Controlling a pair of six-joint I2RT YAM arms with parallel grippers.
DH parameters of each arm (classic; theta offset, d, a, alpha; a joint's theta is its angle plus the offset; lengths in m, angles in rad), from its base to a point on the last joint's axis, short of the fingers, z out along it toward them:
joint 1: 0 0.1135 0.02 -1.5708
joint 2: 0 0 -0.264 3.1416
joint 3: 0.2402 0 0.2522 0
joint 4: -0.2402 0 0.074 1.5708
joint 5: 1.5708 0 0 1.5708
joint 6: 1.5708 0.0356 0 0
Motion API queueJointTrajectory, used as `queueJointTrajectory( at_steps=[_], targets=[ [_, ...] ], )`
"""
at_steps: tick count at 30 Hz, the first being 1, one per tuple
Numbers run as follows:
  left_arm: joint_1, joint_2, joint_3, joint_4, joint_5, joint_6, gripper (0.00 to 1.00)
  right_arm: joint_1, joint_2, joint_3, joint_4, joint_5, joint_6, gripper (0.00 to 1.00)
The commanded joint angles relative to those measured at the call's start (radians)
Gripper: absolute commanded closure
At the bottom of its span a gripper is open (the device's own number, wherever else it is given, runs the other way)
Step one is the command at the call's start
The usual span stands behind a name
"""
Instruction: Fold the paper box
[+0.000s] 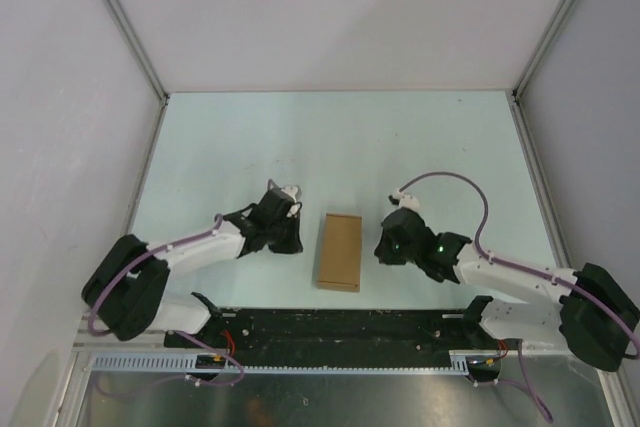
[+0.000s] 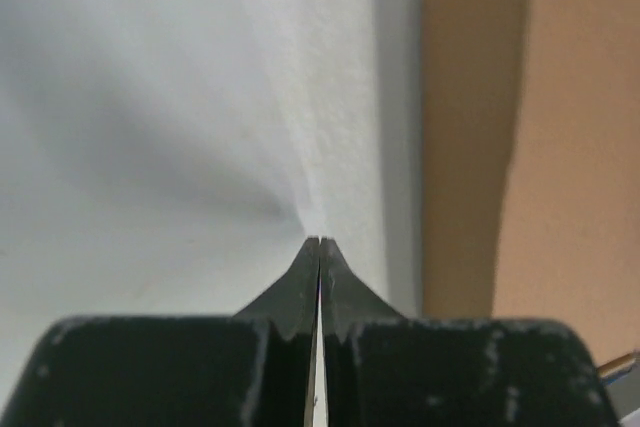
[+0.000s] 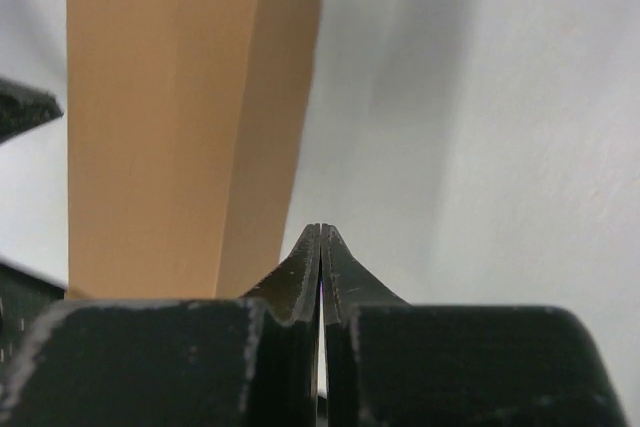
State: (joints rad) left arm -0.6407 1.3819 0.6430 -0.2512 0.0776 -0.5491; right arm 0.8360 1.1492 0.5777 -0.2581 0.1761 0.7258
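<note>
Overhead, a small brown cardboard paper box (image 1: 338,251) lies on a pale mint-green table (image 1: 400,147), near the front edge and about midway between the two arms. It is a closed, plain rectangular block with a matte, unprinted surface and crisp folded edges. Its long side runs away from the arm bases. In the wrist views the top face is a lighter tan and the side wall a darker shade, with a straight crease between them.

The left arm (image 1: 200,242), white with black joints and a purple cable, reaches in from the lower left. Its wrist sits just beside the box's left side, with a narrow strip of table between them. The left gripper (image 2: 318,244) has its two black, wedge-shaped fingers pressed together to a point, with nothing between them. It points at bare table, with the box off to its right.

The right arm (image 1: 500,269) mirrors it from the lower right, its wrist near the box's right side and a little closer. The right gripper (image 3: 320,232) is likewise pinched tight and holds nothing, and the box stands to its left.

Plain white panels (image 1: 350,7) wall in the table on three sides. A black rail (image 1: 340,327) crosses the front edge between the arm bases.
</note>
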Motion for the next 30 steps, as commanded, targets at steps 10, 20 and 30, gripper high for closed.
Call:
queueJointTrajectory(
  at_steps=[10,20,30],
  targets=[
    [-0.203,-0.152,-0.149,0.082,-0.056,-0.192,1.0,0.356,-0.036,-0.093,-0.056,0.18,0.331,1.0],
    [-0.306,-0.041,-0.092,0.124,-0.061,-0.224,1.0,0.357,0.04,-0.093,0.037,0.14,0.322,1.0],
    [-0.35,-0.023,-0.054,0.135,-0.056,-0.241,1.0,0.361,0.066,-0.091,0.146,0.074,0.317,1.0]
  ],
)
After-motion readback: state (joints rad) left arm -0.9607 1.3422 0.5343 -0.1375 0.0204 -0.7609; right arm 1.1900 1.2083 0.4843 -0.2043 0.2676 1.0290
